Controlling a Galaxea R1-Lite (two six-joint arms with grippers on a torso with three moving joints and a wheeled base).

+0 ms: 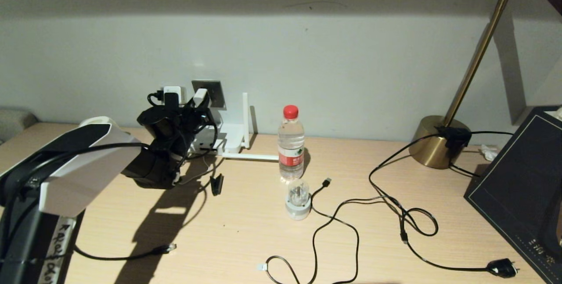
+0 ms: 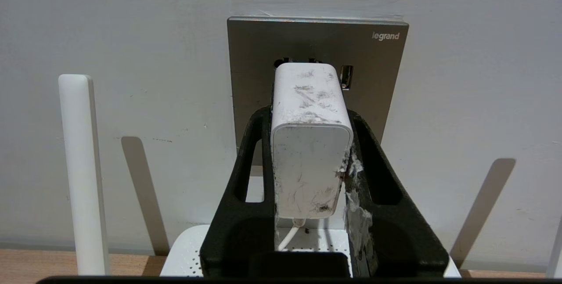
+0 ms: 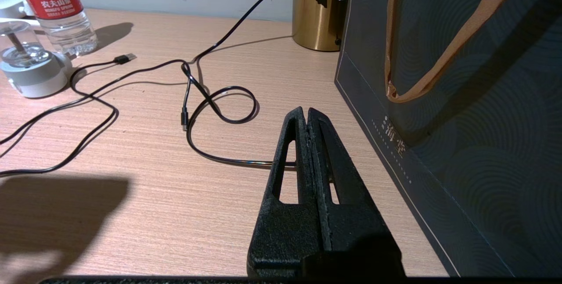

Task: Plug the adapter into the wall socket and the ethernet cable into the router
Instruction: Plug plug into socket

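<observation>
Left hand (image 2: 309,113): left-centre of head view, at the wall, clamped on adapter (image 2: 309,143) whose front end meets socket (image 2: 373,77). Router (image 1: 230,139): just below the socket, on counter (image 1: 228,231). Ethernet cable (image 1: 131,255): lower left. Right hand (image 3: 307,121): fingers pressed together, empty, above the counter beside a dark bag (image 3: 461,99).

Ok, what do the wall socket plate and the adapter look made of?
The wall socket plate looks like brushed grey metal, or a metallic-finish plastic: satin sheen, fine grain. The adapter, held in the left pincer, looks like matte white plastic, scuffed with dark marks.
</observation>
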